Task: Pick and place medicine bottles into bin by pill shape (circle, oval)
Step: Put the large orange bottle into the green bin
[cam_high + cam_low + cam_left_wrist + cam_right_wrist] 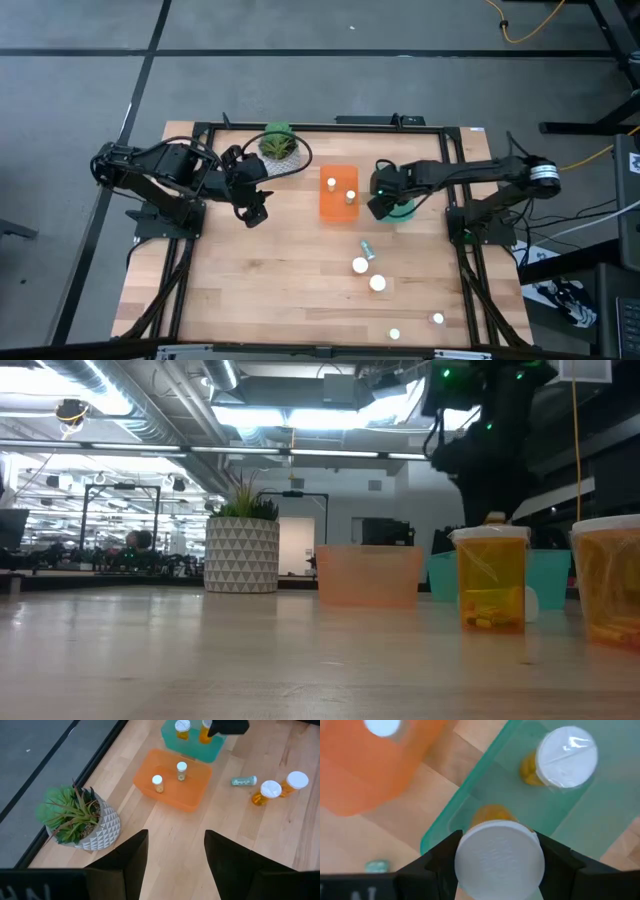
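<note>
Medicine bottle, white-capped, sits clenched in the right tool above the teal bin, where another bottle already stands. Letting go off-centre could, I judge, tip it onto that neighbour or the rim. The orange bin lies just beside; loose bottles dot the counter. The left tool waits released near the plant.

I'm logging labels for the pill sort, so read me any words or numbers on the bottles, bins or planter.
None can be read.
White-capped amber plastic medicine bottles: no legible labels.
Orange plastic bin, teal plastic bin: no markings.
White patterned plant pot: pattern only.
</note>
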Robot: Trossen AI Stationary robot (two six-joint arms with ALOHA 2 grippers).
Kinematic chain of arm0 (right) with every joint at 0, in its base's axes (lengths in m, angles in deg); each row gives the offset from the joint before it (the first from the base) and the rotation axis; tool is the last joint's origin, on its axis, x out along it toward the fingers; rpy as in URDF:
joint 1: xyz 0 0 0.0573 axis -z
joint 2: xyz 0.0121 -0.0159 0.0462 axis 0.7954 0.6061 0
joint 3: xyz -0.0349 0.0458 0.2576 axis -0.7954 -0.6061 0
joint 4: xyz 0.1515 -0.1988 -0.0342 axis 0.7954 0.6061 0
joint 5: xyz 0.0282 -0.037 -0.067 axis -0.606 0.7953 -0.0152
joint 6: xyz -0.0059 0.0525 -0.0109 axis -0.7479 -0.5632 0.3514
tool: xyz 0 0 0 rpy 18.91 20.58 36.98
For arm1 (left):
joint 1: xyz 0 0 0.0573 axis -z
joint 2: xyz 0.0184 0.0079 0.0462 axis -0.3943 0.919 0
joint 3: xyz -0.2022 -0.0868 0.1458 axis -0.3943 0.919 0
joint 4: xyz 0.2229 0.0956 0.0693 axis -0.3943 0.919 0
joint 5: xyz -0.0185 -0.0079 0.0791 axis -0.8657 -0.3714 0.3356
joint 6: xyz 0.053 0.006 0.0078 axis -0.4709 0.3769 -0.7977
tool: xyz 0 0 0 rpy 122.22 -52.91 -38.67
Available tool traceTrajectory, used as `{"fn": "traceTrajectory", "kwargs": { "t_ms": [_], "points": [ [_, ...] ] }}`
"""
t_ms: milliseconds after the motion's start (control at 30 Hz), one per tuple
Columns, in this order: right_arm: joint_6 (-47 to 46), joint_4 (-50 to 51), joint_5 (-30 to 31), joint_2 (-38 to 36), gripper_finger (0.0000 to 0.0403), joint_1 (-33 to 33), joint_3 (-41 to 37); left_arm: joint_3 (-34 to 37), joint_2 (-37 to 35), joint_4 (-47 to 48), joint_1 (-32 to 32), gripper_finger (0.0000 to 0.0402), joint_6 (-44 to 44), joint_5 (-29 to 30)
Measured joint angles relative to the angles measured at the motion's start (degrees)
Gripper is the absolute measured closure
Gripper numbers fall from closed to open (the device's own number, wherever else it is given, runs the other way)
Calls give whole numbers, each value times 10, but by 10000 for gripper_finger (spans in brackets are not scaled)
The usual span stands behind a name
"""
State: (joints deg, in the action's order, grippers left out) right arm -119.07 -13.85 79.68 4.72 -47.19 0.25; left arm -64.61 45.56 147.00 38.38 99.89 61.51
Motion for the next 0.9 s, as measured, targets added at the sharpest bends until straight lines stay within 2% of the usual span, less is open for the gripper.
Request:
{"fn": "traceTrajectory", "kwargs": {
  "t_ms": [333, 900],
  "points": [
    [15, -17, 2, 66, 197, 1, 0, 0, 0, 0, 0, 215, 0, 0],
    [27, -33, 2, 75, 165, 7, 0, 0, 0, 0, 0, 215, 0, 0]
  ]
}}
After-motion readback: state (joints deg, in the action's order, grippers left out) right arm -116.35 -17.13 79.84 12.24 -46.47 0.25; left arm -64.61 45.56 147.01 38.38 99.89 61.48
